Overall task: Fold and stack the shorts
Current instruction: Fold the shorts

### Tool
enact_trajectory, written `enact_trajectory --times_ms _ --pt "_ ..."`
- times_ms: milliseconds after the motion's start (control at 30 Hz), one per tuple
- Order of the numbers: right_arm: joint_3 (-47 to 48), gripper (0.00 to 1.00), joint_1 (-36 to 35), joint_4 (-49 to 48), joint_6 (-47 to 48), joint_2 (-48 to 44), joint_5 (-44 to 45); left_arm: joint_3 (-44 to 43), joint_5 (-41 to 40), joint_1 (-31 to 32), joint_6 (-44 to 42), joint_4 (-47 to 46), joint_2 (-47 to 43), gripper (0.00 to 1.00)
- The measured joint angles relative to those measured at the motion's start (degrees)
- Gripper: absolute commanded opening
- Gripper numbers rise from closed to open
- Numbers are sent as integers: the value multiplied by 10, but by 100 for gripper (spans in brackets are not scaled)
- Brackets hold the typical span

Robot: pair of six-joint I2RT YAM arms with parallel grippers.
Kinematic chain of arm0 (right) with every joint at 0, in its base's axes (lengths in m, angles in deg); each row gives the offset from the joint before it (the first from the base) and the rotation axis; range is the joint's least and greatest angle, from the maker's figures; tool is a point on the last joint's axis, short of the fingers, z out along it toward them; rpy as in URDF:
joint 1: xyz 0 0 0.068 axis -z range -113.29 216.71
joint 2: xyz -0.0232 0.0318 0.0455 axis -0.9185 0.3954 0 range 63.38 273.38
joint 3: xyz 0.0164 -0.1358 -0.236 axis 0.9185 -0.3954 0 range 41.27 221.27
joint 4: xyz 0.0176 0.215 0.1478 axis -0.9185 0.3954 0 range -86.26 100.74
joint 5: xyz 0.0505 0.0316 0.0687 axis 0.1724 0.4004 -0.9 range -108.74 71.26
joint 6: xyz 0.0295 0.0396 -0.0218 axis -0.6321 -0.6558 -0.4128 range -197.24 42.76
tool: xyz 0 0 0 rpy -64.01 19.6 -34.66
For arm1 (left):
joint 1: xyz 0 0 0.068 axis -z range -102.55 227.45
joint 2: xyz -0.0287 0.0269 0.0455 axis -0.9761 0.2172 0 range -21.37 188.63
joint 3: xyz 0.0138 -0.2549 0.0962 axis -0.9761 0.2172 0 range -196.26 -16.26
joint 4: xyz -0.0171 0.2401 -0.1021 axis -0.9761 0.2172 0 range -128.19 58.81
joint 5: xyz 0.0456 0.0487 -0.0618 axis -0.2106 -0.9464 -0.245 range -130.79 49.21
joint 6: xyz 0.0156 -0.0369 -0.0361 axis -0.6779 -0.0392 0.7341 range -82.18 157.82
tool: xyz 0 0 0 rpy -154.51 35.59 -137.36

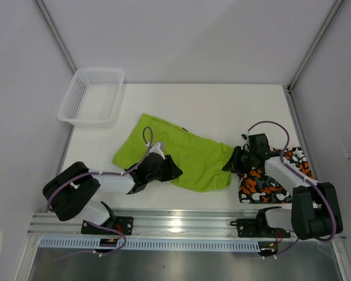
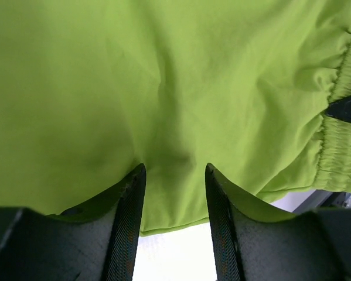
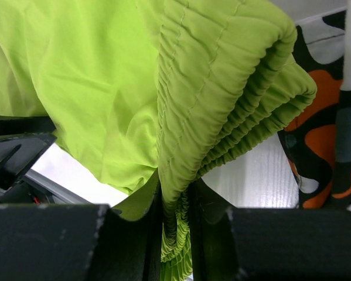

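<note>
Top external view: the lime green shorts [image 1: 187, 153] lie spread across the table [image 1: 234, 108], and you have one arm at an end of them and the other at the middle of the near edge. The right gripper [image 1: 234, 164] sits at the waistband end and the left gripper [image 1: 165, 168] at the near hem.

Right wrist view: your right fingers [image 3: 131, 246] are closed almost fully, with the gathered elastic waistband bunched and pinched in the narrow slot between them. The cloth rises from the pinch and fans away ahead of the fingertips, so that end looks lifted off the surface. The camouflage shorts [image 3: 324, 146] lie just to the right of those fingers, not gripped, and are likely parked there as the base of the stack.

Left wrist view: your left fingers [image 2: 127, 222] stand partly open and straddle the hem. Green cloth hangs across the gap and ahead of the tips, with white surface showing below it. No pinch seen, nothing held.

Judgement: you have one end anchored so that the other hand can take the hem against some tension. The fold is not yet made. The next move calls for closing the left fingers squarely on the hem before carrying it over. Risk: thin fabric sliding out of the left gap.

The white mesh basket [image 1: 99, 73] sits well beyond both sets of fingertips and is not involved.
</note>
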Motion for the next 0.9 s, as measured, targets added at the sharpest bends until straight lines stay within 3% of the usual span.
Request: enact_trajectory --times_ms 233,433,633,900 --pt "3 0 0 15 10 0 7 -16 4 0 -8 40 -55 52" --pt "3 0 0 15 10 0 6 -109 -11 -2 -26 82 -73 52" --pt "3 0 -7 16 10 0 5 -213 -10 -35 -46 89 5 51" --pt "3 0 -23 17 5 0 7 -262 -35 -88 -56 77 138 50"
